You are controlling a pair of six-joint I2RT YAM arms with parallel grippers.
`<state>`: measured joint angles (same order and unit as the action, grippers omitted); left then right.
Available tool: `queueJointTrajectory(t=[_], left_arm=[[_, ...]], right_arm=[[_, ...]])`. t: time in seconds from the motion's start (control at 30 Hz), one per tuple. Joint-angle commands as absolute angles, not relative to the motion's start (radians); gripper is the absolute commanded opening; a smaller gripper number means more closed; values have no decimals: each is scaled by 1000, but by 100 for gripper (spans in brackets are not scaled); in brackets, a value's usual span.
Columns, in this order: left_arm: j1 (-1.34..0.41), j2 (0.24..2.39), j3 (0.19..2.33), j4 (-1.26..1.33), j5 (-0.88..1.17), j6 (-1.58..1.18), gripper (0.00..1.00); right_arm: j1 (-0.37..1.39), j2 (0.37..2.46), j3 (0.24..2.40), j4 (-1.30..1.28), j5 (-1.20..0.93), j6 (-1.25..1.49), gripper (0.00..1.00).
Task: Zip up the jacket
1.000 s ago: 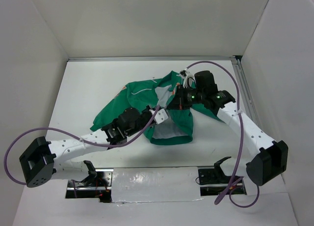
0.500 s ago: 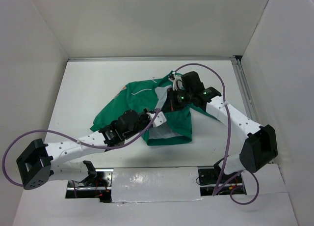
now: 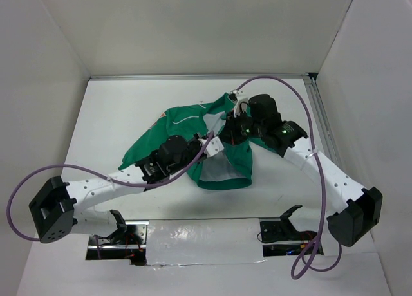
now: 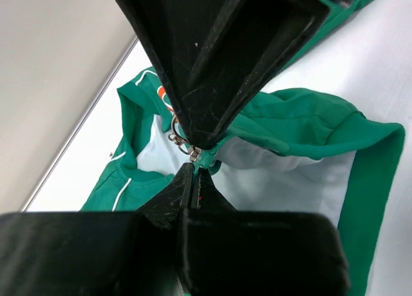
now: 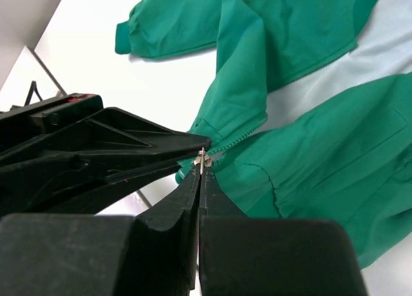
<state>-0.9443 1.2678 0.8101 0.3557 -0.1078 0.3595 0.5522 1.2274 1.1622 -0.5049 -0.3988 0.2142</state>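
Green jacket (image 3: 177, 123) lies open on the white counter (image 3: 122, 109), near the middle and a bit closer to the far edge. Its white inside shows. One sleeve reaches toward the left edge. The left gripper (image 3: 214, 146) is pinched tight on the jacket's bottom edge, right by the zip. The right gripper (image 3: 226, 134) is pinched tight on the little metal zip pull (image 5: 204, 159). The two gripper tips almost touch.
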Motion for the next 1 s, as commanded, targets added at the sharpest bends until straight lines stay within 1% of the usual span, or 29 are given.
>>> queueJointTrajectory(t=[0.0, 0.1, 0.17, 0.27, 0.33, 0.43, 0.5, 0.57, 0.6, 0.67, 0.7, 0.73, 0.77, 0.83, 0.87, 0.97], left_arm=[[-948, 1270, 876, 422, -75, 345, 0], [-948, 1220, 896, 400, -89, 376, 0], [-965, 1194, 920, 365, -110, 397, 0], [-998, 1129, 920, 315, -110, 400, 0], [-1005, 1115, 919, 284, -101, 365, 0], [-1011, 1088, 902, 282, -95, 342, 0], [-1014, 1071, 900, 270, -110, 328, 0], [-1014, 1042, 903, 244, -104, 304, 0], [-1017, 1029, 902, 236, -104, 287, 0], [-1020, 990, 884, 195, -72, 244, 0], [-1020, 977, 873, 184, -52, 229, 0], [-1023, 956, 853, 160, -38, 194, 0], [-1023, 945, 844, 144, -9, 177, 0], [-1028, 928, 816, 112, 35, 114, 0], [-1029, 924, 805, 83, 66, 89, 0], [-1040, 904, 752, 25, 129, -57, 0]], right_arm=[[595, 1233, 1215, -462, -439, 216, 0], [565, 1301, 1197, -459, -355, 257, 0], [522, 1382, 1174, -428, -273, 267, 0], [471, 1527, 1213, -391, -177, 279, 0], [444, 1616, 1267, -367, -185, 278, 0], [434, 1675, 1339, -353, -164, 279, 0], [431, 1693, 1395, -348, -123, 269, 0], [402, 1773, 1463, -368, -22, 256, 0], [385, 1840, 1550, -382, -8, 261, 0], [327, 1914, 1644, -379, -3, 265, 0], [310, 1993, 1757, -383, 64, 265, 0], [298, 2035, 1822, -393, 95, 265, 0], [264, 2122, 1958, -412, 132, 265, 0], [233, 2204, 2090, -423, 153, 274, 0], [209, 2283, 2218, -429, 175, 279, 0], [183, 2391, 2408, -393, 212, 266, 0]])
